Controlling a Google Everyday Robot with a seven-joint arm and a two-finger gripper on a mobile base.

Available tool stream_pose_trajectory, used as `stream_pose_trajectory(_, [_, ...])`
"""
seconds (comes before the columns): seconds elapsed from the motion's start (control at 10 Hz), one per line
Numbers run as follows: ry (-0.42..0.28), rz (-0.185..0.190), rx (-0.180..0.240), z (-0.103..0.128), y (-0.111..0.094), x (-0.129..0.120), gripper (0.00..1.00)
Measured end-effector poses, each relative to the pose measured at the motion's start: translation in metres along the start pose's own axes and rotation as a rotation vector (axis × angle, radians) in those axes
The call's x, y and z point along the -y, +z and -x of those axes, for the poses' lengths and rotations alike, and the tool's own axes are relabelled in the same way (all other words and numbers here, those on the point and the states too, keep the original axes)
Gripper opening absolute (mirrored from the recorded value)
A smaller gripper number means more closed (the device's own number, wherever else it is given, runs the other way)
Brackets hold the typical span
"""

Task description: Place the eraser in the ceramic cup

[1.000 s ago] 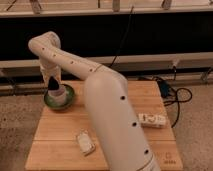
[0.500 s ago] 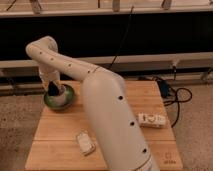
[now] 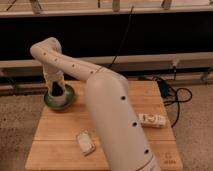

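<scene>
A green ceramic cup, low and bowl-like, stands at the far left of the wooden table. My white arm reaches over the table and bends down to it. My gripper is above the cup's mouth, its dark tip over the rim. The eraser does not show apart from the gripper; I cannot tell whether it is held or lies in the cup.
A small white wrapped object lies near the table's front left. A white package lies at the right, with black cables trailing off the far right edge. A dark rail and wall run behind the table.
The arm has swung slightly and the gripper has gone slightly lower, still above the cup.
</scene>
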Motion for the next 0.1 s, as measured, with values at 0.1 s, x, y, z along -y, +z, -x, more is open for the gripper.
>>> stream_pose_trajectory(0.1, [0.001,-0.003,-0.002,0.0,-0.0014,0.0039,0.8])
